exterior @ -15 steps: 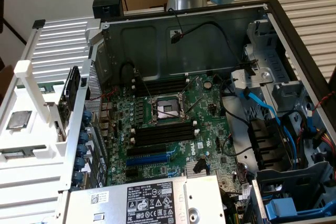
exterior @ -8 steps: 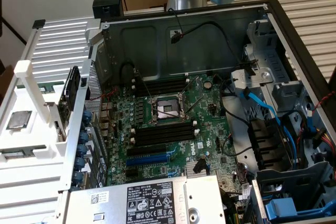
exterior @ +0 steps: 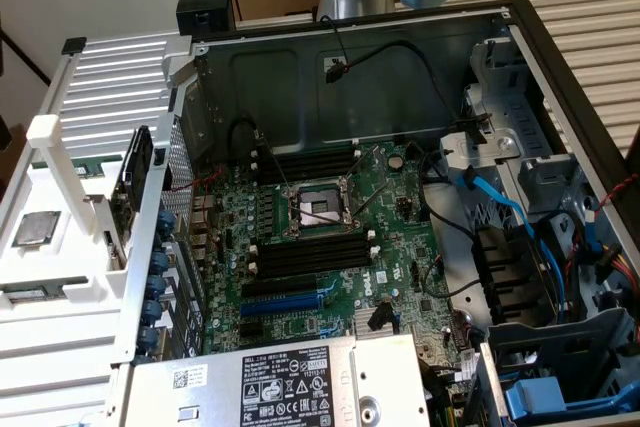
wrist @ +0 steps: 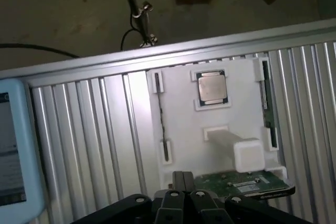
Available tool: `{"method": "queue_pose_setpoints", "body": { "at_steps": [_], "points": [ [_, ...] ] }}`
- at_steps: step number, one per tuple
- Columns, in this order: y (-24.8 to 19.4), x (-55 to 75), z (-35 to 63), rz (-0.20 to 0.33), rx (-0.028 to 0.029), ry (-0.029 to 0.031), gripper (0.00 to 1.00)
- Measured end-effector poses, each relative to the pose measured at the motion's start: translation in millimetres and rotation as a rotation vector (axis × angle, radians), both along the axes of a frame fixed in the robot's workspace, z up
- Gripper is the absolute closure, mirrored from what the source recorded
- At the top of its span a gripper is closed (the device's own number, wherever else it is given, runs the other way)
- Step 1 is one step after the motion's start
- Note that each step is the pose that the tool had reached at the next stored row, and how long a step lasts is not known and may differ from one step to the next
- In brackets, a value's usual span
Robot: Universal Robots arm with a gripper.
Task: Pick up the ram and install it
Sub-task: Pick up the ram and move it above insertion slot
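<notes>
Ram rests in the white fixture on the ribbed surface, outside the computer case; its long axis runs square to the fixture's case-side edge, well below the end effector, whose fingers are pressed together, pinching nothing.

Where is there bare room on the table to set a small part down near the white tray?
The ribbed table is bare between the light-blue device and the white tray, and again on the tray's other side. It is also bare beyond the computer case on the exterior view's right. Crowded: the motherboard and the cables beside it.
</notes>
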State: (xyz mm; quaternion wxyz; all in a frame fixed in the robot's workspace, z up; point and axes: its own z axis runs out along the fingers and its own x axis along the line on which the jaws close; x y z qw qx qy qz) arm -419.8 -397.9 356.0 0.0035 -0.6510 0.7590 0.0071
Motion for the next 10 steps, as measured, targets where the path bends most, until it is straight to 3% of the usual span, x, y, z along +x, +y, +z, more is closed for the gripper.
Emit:
{"method": "queue_pose_setpoints", "body": {
  "at_steps": [1, 4, 5, 10],
  "points": [
    [0.0, 0.0, -1.4, 0.011, 0.0000, -0.0009, 0.90],
    [0.1, -0.3, -4.1, 0.037, -0.0003, -0.0240, 0.90],
    [0.1, -1.7, -5.9, 0.043, -0.0003, -0.0343, 0.90],
    [0.0, -8.7, -16.3, 0.053, 0.0013, -0.0373, 0.90]
  ]
}}
